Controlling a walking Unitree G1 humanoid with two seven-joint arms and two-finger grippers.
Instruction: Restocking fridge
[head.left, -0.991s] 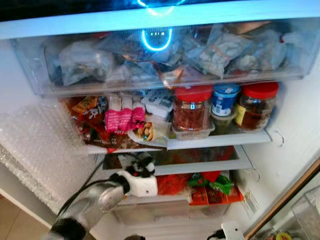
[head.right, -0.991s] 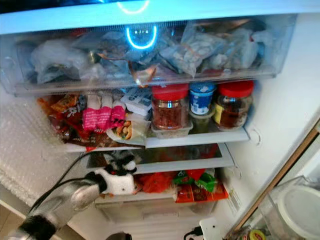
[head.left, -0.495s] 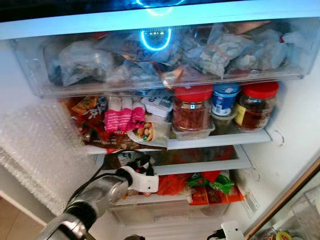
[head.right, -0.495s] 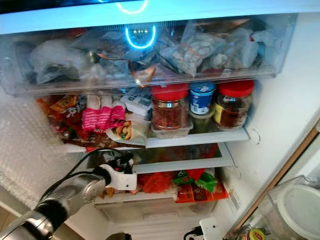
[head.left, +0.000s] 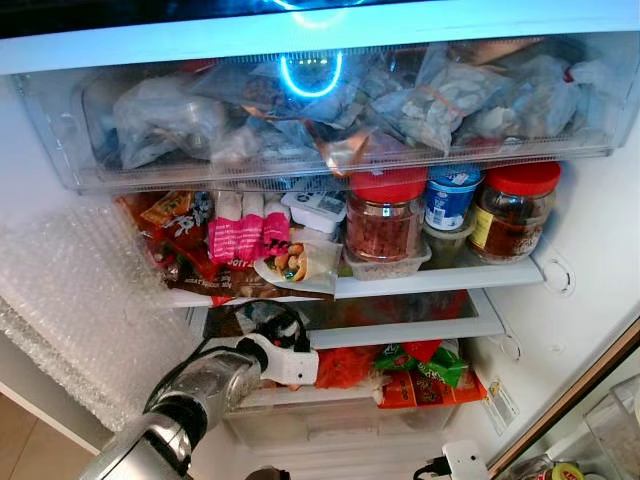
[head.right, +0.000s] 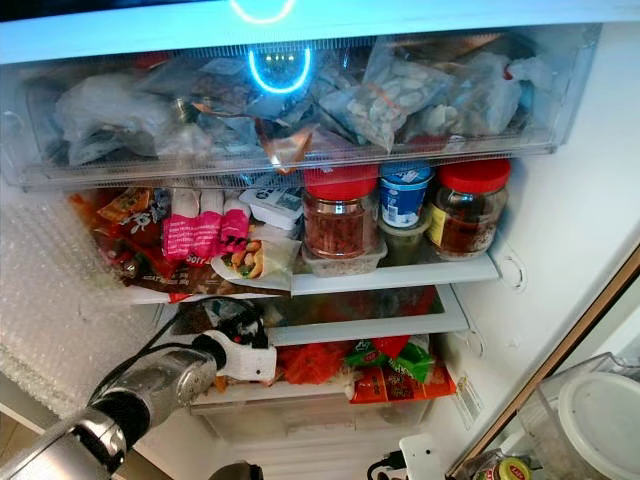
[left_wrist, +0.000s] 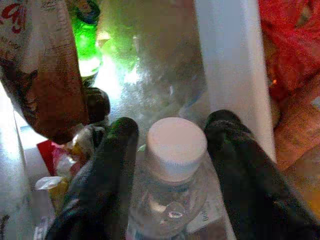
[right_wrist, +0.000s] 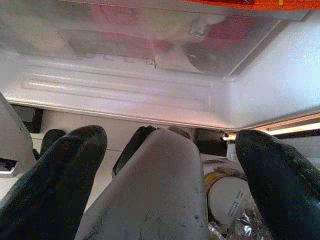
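Note:
The fridge stands open in front of me. My left arm (head.left: 205, 385) reaches in over the glass shelf, at its left end. Its white wrist (head.left: 292, 363) sits beside a red bag (head.left: 345, 368). In the left wrist view my left gripper (left_wrist: 172, 122) is shut on a clear water bottle (left_wrist: 172, 200) with a white cap (left_wrist: 176, 147); a black finger (left_wrist: 112, 165) presses each side. A brown packet (left_wrist: 47, 85) and a green bottle (left_wrist: 86, 40) lie just ahead. My right gripper (right_wrist: 165, 185) hangs low and open in front of the bottom drawer (right_wrist: 150, 45).
The top drawer (head.left: 330, 110) is packed with plastic bags. On the middle shelf stand red-lidded jars (head.left: 385, 215), a blue tub (head.left: 450, 198), pink packets (head.left: 240, 235) and a wrap (head.left: 295, 265). Green and red packets (head.left: 425, 375) fill the lower shelf's right. Bubble wrap (head.left: 70, 300) lines the left wall.
My left arm has pushed a little further in and to the right over the glass shelf, still holding the bottle. The stocked items have stayed put.

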